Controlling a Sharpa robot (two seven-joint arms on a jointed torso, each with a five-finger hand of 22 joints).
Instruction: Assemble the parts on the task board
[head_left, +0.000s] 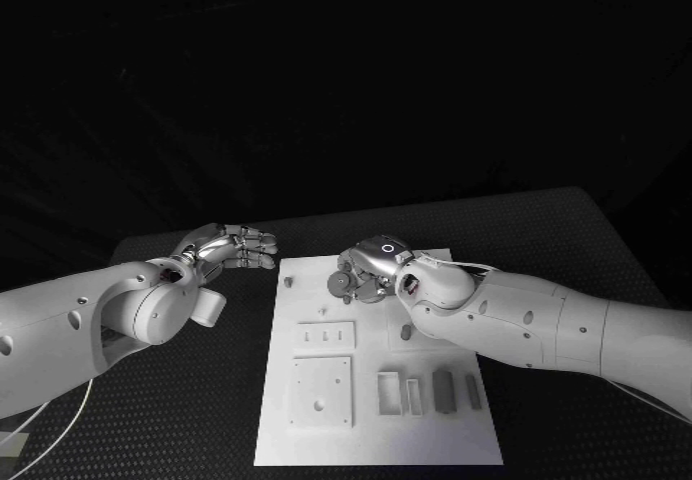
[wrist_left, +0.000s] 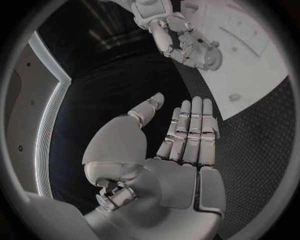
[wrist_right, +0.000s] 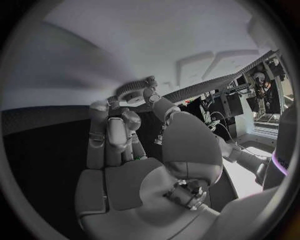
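Note:
The white task board lies in the middle of the black table. My right hand hovers over the board's far end and pinches a round grey toothed part between thumb and fingers. The right wrist view shows the toothed part at the fingertips of that right hand. My left hand is over the bare table just left of the board's far corner. In the left wrist view the left hand has straight fingers and an empty palm, and beyond it is the right hand with the toothed part.
On the board's near half lie a square plate, a slotted rectangle and several small upright blocks. A small stud stands near the board's left edge. Black table surrounds the board on both sides.

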